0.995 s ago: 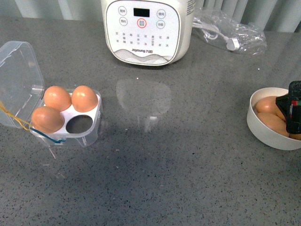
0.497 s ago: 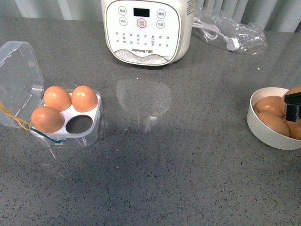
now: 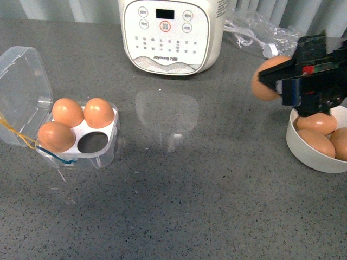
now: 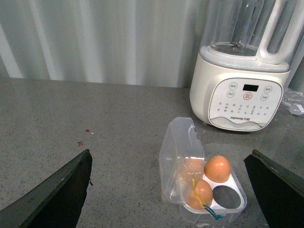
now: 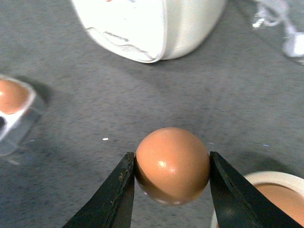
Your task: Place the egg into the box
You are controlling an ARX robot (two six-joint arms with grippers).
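Jaws of the right gripper [image 3: 282,81] clamp one egg [image 3: 265,78]; the left gripper [image 4: 169,154] gapes wide. The box [image 3: 21,92] holds three eggs [image 3: 68,112], the bowl [image 3: 304,155] three.

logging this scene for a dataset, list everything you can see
held egg: one, orange-brown, in right gripper
box: one, clear, lid open, table's left; one cell empty
boxed eggs: three, orange-brown, in box
bowl: one, white, table's right
bowl eggs: three visible, orange-brown
appliance: one, white, back
plastic bag: one, clear, back right
table: one, grey
left gripper: black, open
right gripper: black, shut on held egg
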